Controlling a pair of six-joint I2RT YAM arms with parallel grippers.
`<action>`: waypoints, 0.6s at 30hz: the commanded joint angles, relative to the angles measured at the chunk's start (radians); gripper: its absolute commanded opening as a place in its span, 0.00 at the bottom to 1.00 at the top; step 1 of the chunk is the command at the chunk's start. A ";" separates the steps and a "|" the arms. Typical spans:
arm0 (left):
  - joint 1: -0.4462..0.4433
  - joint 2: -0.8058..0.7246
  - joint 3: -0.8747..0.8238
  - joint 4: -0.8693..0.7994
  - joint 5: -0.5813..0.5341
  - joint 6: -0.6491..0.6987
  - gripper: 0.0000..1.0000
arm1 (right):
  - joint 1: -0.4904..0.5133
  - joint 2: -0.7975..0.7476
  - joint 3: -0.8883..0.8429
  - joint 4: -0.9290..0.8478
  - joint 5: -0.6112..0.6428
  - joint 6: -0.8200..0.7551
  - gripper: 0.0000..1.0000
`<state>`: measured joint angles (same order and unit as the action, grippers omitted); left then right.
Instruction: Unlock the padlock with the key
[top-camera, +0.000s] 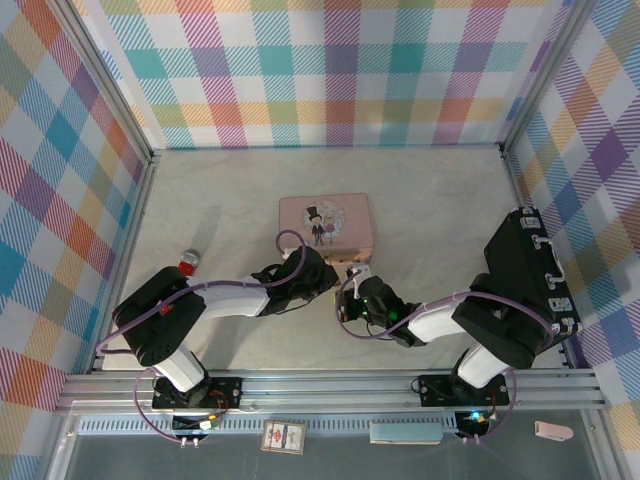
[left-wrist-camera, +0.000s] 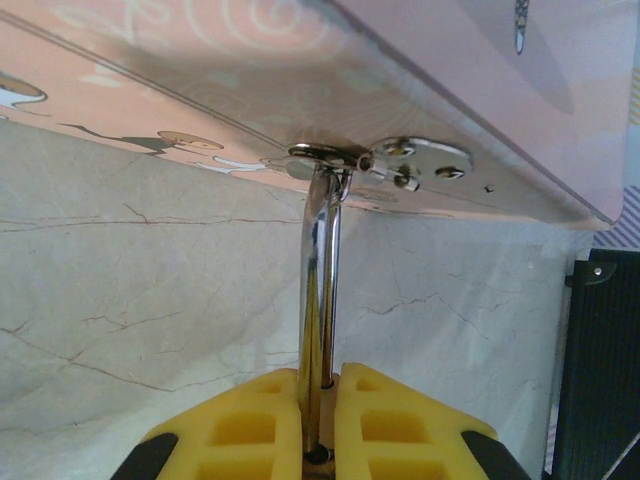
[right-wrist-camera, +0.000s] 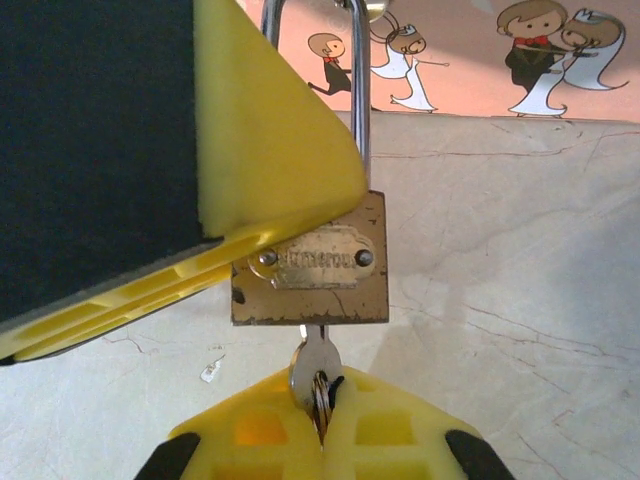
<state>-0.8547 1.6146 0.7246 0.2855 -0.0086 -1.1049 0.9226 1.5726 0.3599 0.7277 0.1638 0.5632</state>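
Observation:
The brass padlock (right-wrist-camera: 310, 275) hangs by its silvery shackle (right-wrist-camera: 360, 90) from the clasp (left-wrist-camera: 415, 160) of the pink picture tin (top-camera: 325, 225). My left gripper (left-wrist-camera: 320, 420) is shut on the padlock, seen edge-on, with the shackle (left-wrist-camera: 322, 280) rising from between its yellow fingers (right-wrist-camera: 270, 130). The small key (right-wrist-camera: 315, 370) is pushed into the bottom of the padlock. My right gripper (right-wrist-camera: 322, 430) is shut on the key's head, just below the lock. From above, the left gripper (top-camera: 325, 275) and right gripper (top-camera: 358, 290) meet at the tin's near edge.
A black case (top-camera: 530, 270) stands at the right, close to the right arm. A small red object (top-camera: 189, 262) sits at the left. A card box (top-camera: 283, 437) and a pink item (top-camera: 553, 430) lie on the front rail. Plaid walls enclose the marble table (top-camera: 430, 200).

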 joint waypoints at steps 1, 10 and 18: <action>-0.005 -0.010 0.038 0.013 0.050 0.007 0.00 | -0.007 0.024 -0.011 0.055 0.023 0.054 0.00; -0.005 -0.033 0.048 -0.041 0.038 0.046 0.05 | -0.007 0.044 -0.008 0.105 -0.031 0.060 0.00; 0.003 -0.033 0.042 -0.049 0.027 0.050 0.29 | -0.007 0.050 -0.009 0.114 -0.049 0.068 0.00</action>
<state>-0.8543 1.6142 0.7410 0.2375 -0.0074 -1.0576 0.9222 1.6100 0.3531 0.7864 0.1226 0.6159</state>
